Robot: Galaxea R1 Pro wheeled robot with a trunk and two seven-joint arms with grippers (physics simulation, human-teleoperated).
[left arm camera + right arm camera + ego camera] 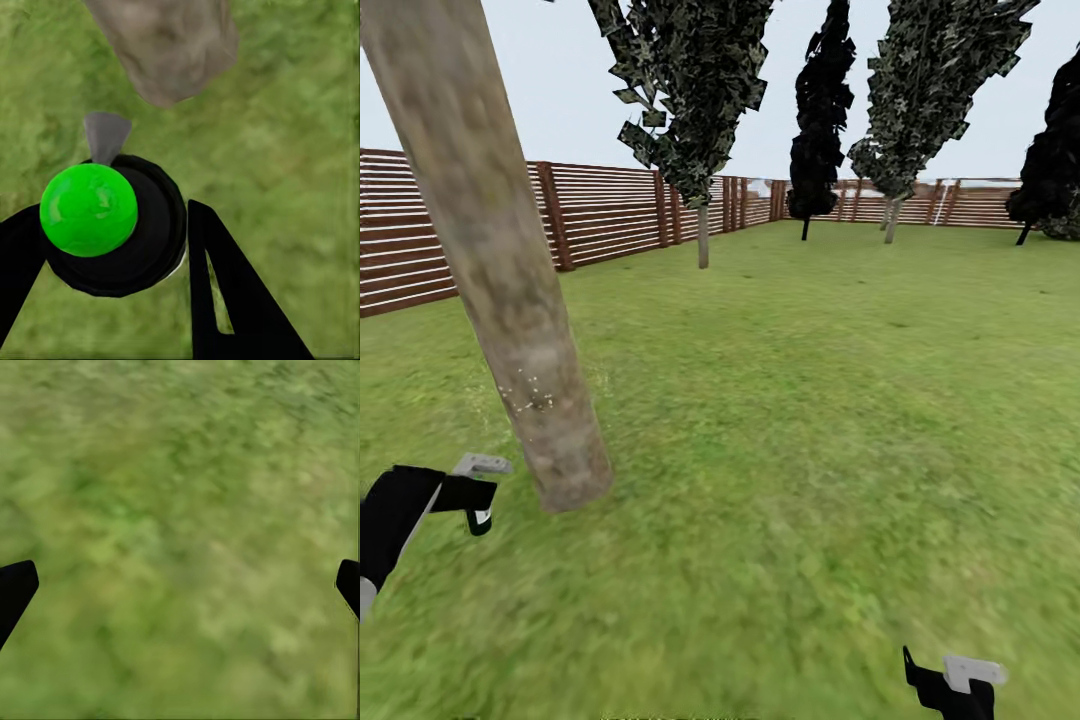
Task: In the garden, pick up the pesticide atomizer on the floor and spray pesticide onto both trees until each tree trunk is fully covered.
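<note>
A thick grey-tan tree trunk (510, 300) leans across the left of the head view, its base on the grass and fine pale specks low on its bark. My left gripper (472, 495) sits just left of that base, shut on the pesticide atomizer (90, 210), a black round body with a bright green cap. The atomizer's grey nozzle (106, 135) points at the trunk's base (169, 45). A second tree (703, 235) with a thin-looking trunk stands farther back by the fence. My right gripper (958, 685) hangs low at the right, open over bare grass (180, 510).
A brown slat fence (610, 215) encloses the lawn along the left and back. More trees (890, 215) and dark ones (815, 150) stand at the far end. Open grass (810, 420) spreads to the right of the near trunk.
</note>
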